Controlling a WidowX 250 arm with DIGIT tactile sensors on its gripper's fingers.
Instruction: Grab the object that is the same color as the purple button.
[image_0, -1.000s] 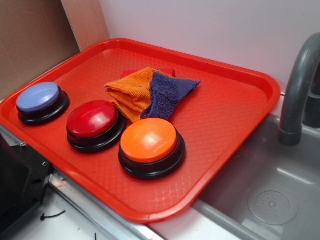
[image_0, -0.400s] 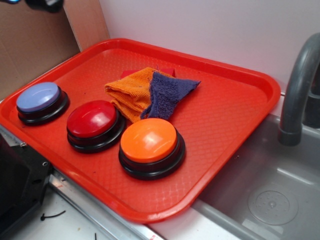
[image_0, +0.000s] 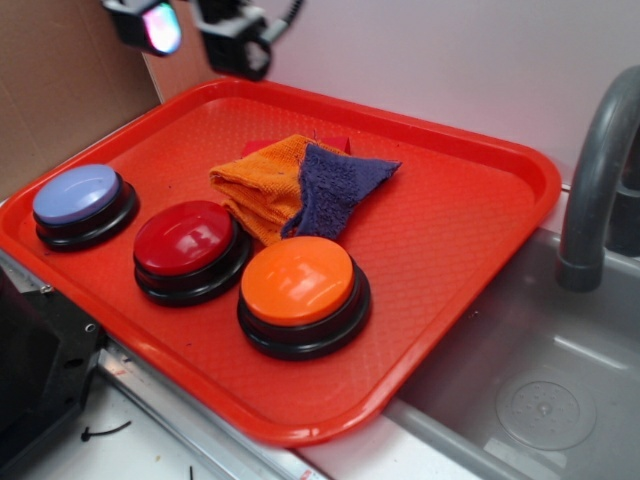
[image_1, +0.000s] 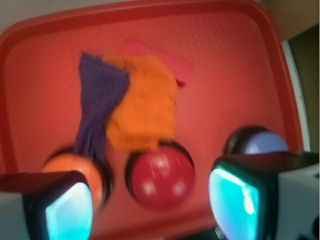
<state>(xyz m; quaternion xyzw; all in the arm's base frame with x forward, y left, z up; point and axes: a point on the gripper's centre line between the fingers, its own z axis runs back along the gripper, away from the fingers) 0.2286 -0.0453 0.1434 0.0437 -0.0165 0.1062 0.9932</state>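
Starting at the left, your gripper (image_0: 190, 30) hangs high over the far-left corner of the red tray (image_0: 470, 150), well above everything on it. Its two fingers (image_1: 60, 207) are spread wide in the wrist view, with a broad gap between them, and they hold and touch nothing. The pads glow cyan there, and that view is blurred.

Below the gripper, near the tray's left edge, sits the purple button (image_0: 77, 194), its pale lavender dome on a black base. To its right along the near side come the red button (image_0: 184, 238) and then the orange button (image_0: 297, 281), the three in a diagonal row, each just beside the next.

Behind the red and orange buttons, around the middle of the tray, lies the orange cloth (image_0: 258, 180). The purple rag (image_0: 333, 186) rests on its right side, overlapping it, with its near end reaching down to just beside the orange button's far rim. It lies well apart from the fingers, to the right of them and lower. From the wrist camera it shows in the upper left, beyond the gap between the fingers.

At the far right, off the tray's edge, you see a grey sink (image_0: 540, 380) and a grey faucet (image_0: 600, 170).
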